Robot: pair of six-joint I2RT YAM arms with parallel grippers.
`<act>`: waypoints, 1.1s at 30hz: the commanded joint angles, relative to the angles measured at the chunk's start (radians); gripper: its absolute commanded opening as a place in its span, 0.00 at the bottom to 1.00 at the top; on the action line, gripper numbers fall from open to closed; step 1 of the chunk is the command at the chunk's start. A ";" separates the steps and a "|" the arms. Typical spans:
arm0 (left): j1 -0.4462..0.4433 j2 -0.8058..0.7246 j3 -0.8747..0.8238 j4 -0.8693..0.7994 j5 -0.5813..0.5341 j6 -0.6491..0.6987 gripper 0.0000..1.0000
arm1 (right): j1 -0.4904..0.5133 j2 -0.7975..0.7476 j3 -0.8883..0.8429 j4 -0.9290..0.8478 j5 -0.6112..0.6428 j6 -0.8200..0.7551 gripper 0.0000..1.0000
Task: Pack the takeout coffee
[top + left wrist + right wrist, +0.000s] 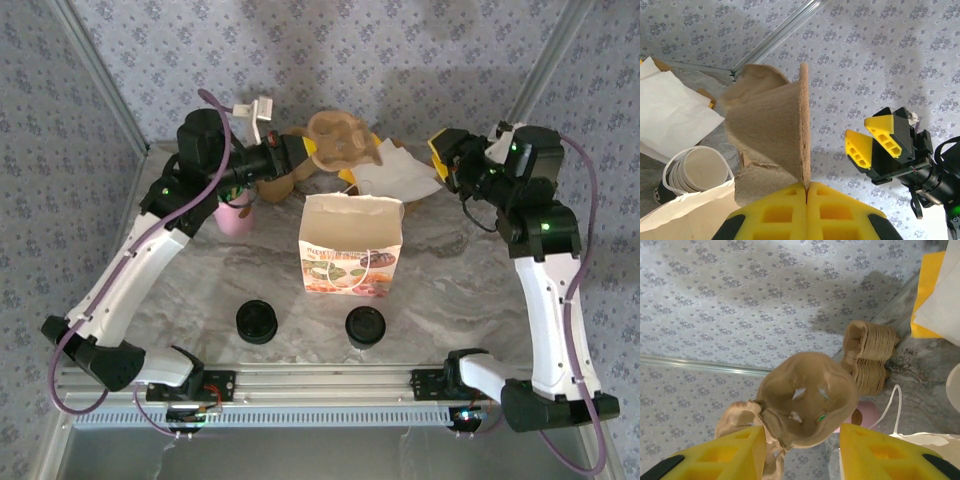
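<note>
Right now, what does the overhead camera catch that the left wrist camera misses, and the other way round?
Overhead adds the lidded coffee cup and a pile of black lids, plus a pink cup. Left wrist adds a look into stacked lidless cups. Both share the brown pulp carrier pinched in the left gripper, the paper bag, and the open right gripper.

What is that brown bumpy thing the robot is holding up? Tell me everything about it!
It is a brown cup carrier of rough moulded paper pulp, with rounded cup pockets bulging from a thin flat rim. It is held in the air, tipped on edge, beyond the paper bag. The shut left gripper pinches its rim. The open right gripper is beside it, not touching.
</note>
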 commanded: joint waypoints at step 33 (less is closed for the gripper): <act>-0.071 0.021 0.279 -0.482 -0.069 0.214 0.00 | 0.488 0.324 0.405 -0.380 0.186 -0.596 0.63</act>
